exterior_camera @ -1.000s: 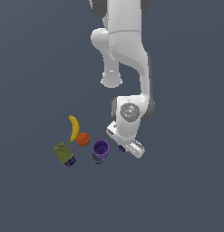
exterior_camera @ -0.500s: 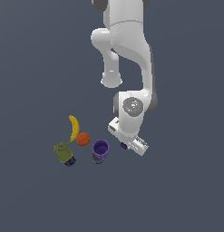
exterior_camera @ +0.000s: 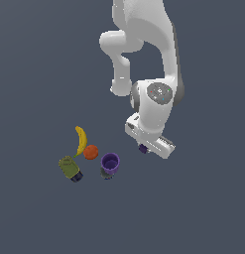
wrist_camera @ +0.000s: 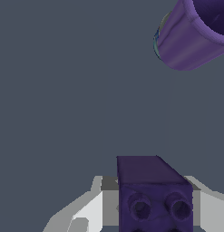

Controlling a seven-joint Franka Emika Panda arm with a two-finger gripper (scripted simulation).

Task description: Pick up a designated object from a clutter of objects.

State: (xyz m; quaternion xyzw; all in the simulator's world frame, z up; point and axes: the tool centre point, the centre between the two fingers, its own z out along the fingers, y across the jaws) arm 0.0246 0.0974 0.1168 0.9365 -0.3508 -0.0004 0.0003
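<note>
My gripper (exterior_camera: 144,147): It hangs under my white arm, to the exterior view's right of the cup. My fingers sit close on both sides of the little block, so I think I am holding it.
The block (wrist_camera: 154,195): It is a tiny dark purple block, right between my fingers. In the exterior view only a small dark bit of it peeks out under my hand.
Which way it points: In the wrist view its long side runs away from my camera, out toward the open floor. The end facing my camera has two round bumps or holes side by side. I cannot tell which.
Done so far: I think the grab is made. I cannot tell if the block is off the floor yet.
Left to do: Lift it up and keep it from slipping.
The others: The purple cup (exterior_camera: 110,163), the orange fruit (exterior_camera: 91,152), the banana (exterior_camera: 81,140) and the green container (exterior_camera: 70,168) sit in a bunch, apart from my hand.
</note>
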